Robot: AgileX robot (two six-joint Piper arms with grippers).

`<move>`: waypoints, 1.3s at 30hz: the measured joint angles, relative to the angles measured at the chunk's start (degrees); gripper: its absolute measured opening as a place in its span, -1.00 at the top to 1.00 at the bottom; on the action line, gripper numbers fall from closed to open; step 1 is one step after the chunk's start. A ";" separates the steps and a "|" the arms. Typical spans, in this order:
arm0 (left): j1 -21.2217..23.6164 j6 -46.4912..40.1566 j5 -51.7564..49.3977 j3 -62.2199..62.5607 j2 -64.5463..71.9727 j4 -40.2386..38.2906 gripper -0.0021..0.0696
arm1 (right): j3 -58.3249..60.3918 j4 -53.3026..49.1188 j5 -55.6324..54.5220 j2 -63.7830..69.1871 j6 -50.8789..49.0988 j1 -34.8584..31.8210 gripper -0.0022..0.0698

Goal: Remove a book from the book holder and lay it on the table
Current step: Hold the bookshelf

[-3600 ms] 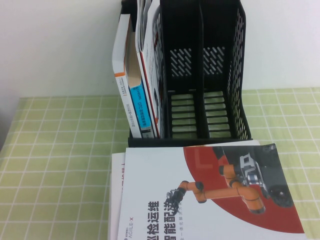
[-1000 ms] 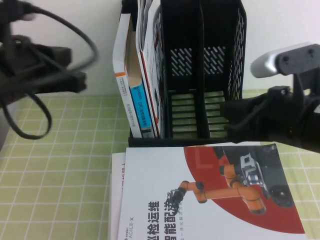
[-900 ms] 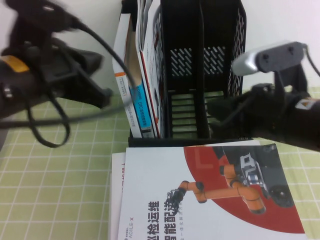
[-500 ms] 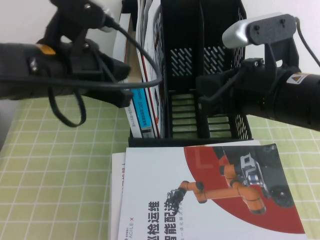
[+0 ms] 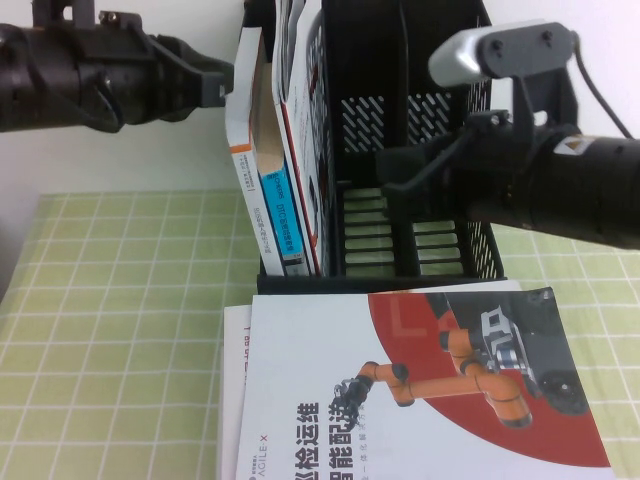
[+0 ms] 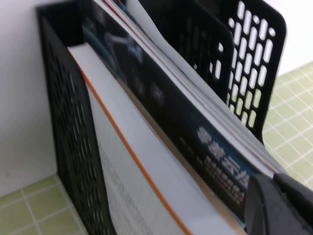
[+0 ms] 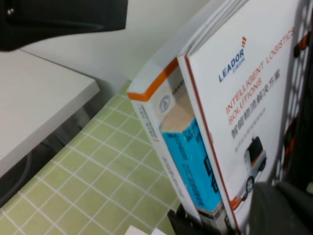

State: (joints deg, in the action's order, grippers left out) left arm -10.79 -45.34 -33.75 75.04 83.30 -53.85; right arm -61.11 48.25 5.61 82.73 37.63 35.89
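Surface (image 5: pixel 120 330): one, light green cloth with a white grid, running back to a plain white wall.

Book holder (image 5: pixel 470 150): one, tall black slotted rack, upright at the back centre of the surface. Two slots on the robot's right stand bare; all standing books are packed into the leftmost slot.

Arms: two, both raised. Left arm comes in from upper left, with the left claw (image 5: pixel 215 80) level with the top of the standing books, just left of the thick one. Its fingers are closed; can't tell from the high view or the left wrist view whether it touches anything. Right arm crosses in front of the rack's right half; right claw (image 5: pixel 385 175) points toward the standing books, over the middle slots. Its fingers are closed too.

Flat items: one booklet (image 5: pixel 420 390) with an orange robot arm on red, lying in front of the rack, on top of another white sheet or booklet whose left edge pokes out.

Standing books, at least three:
- thick white book (image 5: pixel 243 140) with orange-marked spine, outermost left
- blue-spined book (image 5: pixel 280 215) beside it
- the book (image 7: pixel 244 112), white cover with blue LEADOR text, upright against the divider, not yet out.
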 joint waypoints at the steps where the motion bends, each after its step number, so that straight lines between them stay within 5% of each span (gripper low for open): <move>1: -0.22 -0.38 0.72 0.09 0.28 -0.51 0.95 | -0.88 0.09 0.21 0.86 0.10 0.00 0.95; 19: -2.90 -9.14 5.23 2.24 7.83 -9.20 0.95 | -13.72 0.09 2.12 12.05 6.56 0.00 0.94; 29: -2.90 -11.87 3.01 3.78 8.04 -10.09 0.95 | -15.01 0.44 -0.01 15.63 10.03 0.00 0.53; 39: -2.90 -12.07 2.66 4.21 8.90 -10.43 0.95 | -15.91 0.94 -1.30 16.14 10.81 0.54 0.48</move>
State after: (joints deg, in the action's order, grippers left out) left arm -13.69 -57.41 -31.09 79.26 92.20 -64.29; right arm -77.02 49.18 4.31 98.87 48.44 36.43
